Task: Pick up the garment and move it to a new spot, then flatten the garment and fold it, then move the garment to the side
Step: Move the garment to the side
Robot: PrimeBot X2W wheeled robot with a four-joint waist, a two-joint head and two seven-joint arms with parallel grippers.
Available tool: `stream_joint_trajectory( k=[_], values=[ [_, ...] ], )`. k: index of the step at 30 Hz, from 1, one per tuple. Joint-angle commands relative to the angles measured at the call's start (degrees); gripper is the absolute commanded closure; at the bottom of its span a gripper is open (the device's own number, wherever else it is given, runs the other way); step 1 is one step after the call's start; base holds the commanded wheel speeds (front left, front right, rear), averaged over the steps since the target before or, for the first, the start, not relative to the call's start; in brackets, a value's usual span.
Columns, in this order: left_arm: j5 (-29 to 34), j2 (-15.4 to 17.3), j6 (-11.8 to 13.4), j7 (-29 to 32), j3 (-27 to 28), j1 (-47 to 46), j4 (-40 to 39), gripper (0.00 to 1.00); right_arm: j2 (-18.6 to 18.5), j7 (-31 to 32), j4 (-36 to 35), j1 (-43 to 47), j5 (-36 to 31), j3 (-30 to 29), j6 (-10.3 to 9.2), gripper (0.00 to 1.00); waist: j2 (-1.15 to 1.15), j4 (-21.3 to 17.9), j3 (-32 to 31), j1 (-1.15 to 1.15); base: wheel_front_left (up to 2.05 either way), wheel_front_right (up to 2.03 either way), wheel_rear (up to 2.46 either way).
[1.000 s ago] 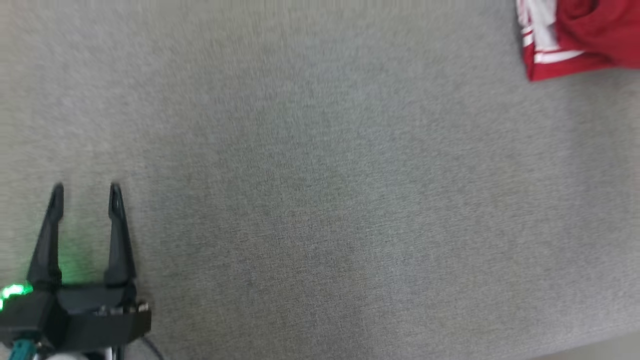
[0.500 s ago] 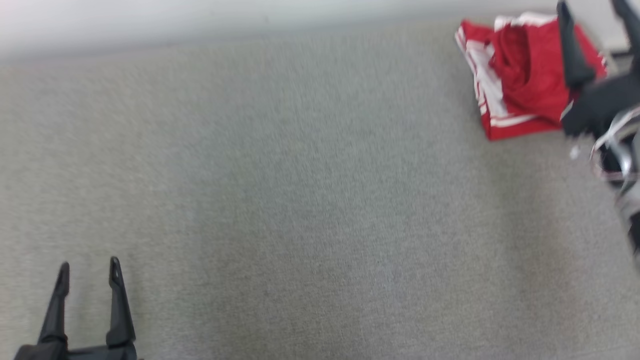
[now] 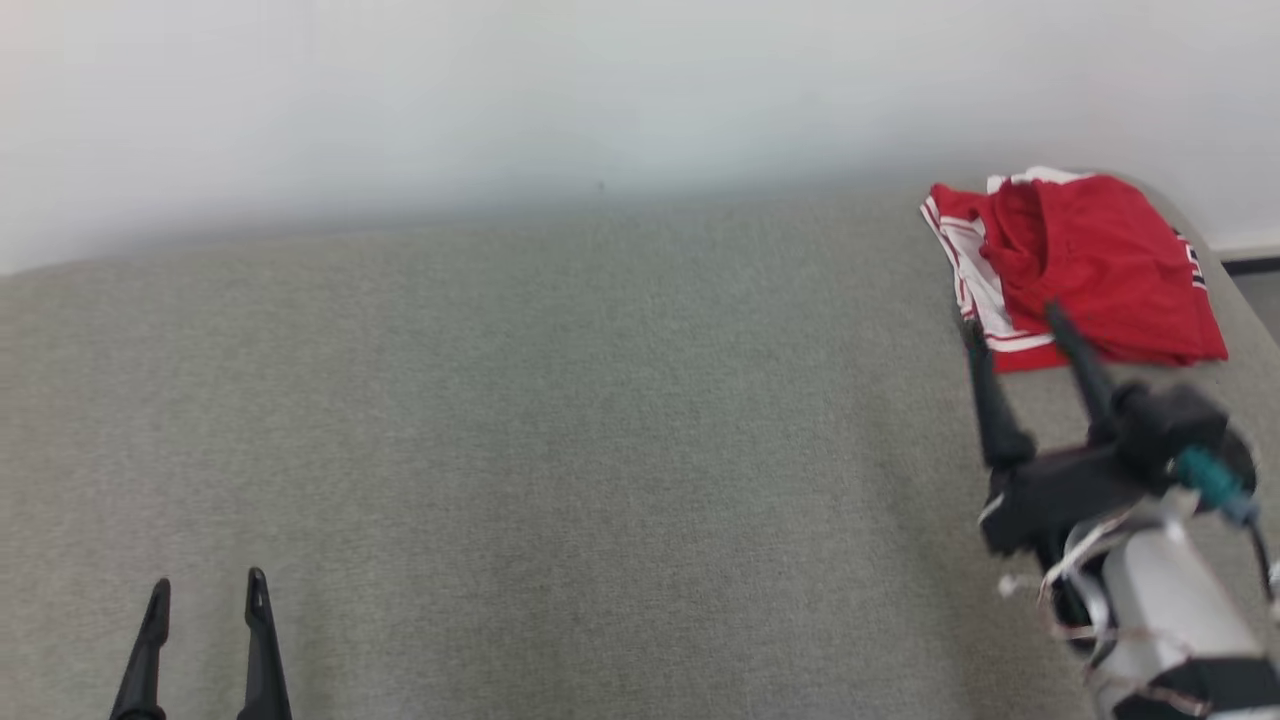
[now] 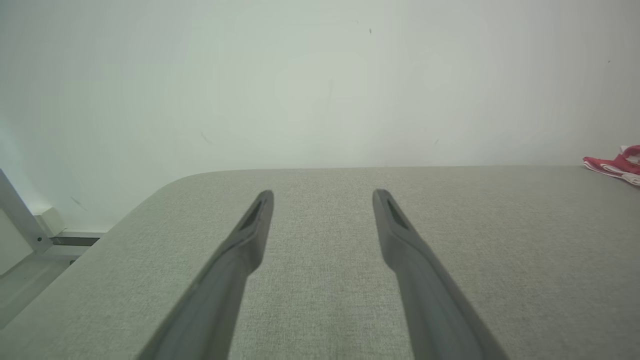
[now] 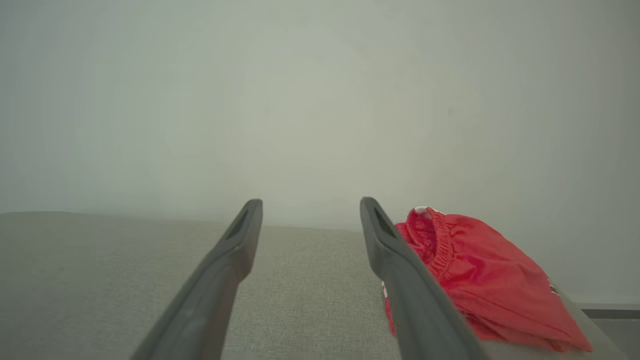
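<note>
— Mostly it is the camera that has moved: the head has tipped up, so the pale wall (image 3: 500, 100) now shows above the grey padded surface (image 3: 600, 450), and everything has slid down the head view. Don't read that as the cloth shifting.

— And the arms?

— A second ago the right gripper (image 3: 1012, 318) was out of the picture. Half a second ago it crossed the right part of the garment (image 3: 1090, 265). Now its fingertips sit at the cloth's near left edge, over the white-striped hem as far as I can tell. Low at the left is the left gripper (image 3: 208, 582), well apart from the cloth.

— Holding anything?

— No. Both pairs of fingers stand spread wide with nothing between them. The right wrist view shows the red cloth just beside one finger, not in the gap.

— Where does the garment lie, then?

— At the far right corner of the surface, by the wall, in a compact heap. The striped edges are roughly squared and the upper layer is rumpled.

— So what does that mean for the job?

— It doesn't settle it. A garment off at the side with an empty gripper next to it fits a reach to collect it. It fits equally well a rough fold just set aside and let go. Whether the tips touch the cloth, I can't tell
</note>
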Motion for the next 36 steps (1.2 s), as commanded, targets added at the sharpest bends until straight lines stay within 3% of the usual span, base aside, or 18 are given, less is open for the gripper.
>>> stream_joint_trajectory(
  k=[1,10,18,36],
  values=[
    [0.23,-0.27,0.02,-0.16,-0.02,0.83,0.17,0.0,1.51,-0.55,-1.62,3.23,-0.59,-0.71,-0.17,0.0,0.01,1.48,-1.98,0.02,0.0,0.0,0.0],
    [0.31,-0.68,-0.04,-0.16,-0.53,1.88,1.21,0.0,8.32,-1.06,-7.92,16.34,-1.09,-5.14,-0.17,0.0,0.01,2.74,-3.83,0.02,0.0,0.0,0.0],
    [0.78,-0.81,-0.17,-0.16,-1.01,2.25,1.97,0.0,11.51,-1.81,-11.75,23.14,-4.06,-5.82,-0.17,0.0,0.01,3.08,-4.39,0.02,0.0,0.0,0.0],
    [1.83,-0.74,0.51,-0.16,-2.06,1.76,3.71,0.0,15.37,-2.5,-13.34,26.05,-9.71,-5.16,-0.17,0.0,0.01,4.75,-5.73,0.02,0.0,0.0,0.0]
  ],
)
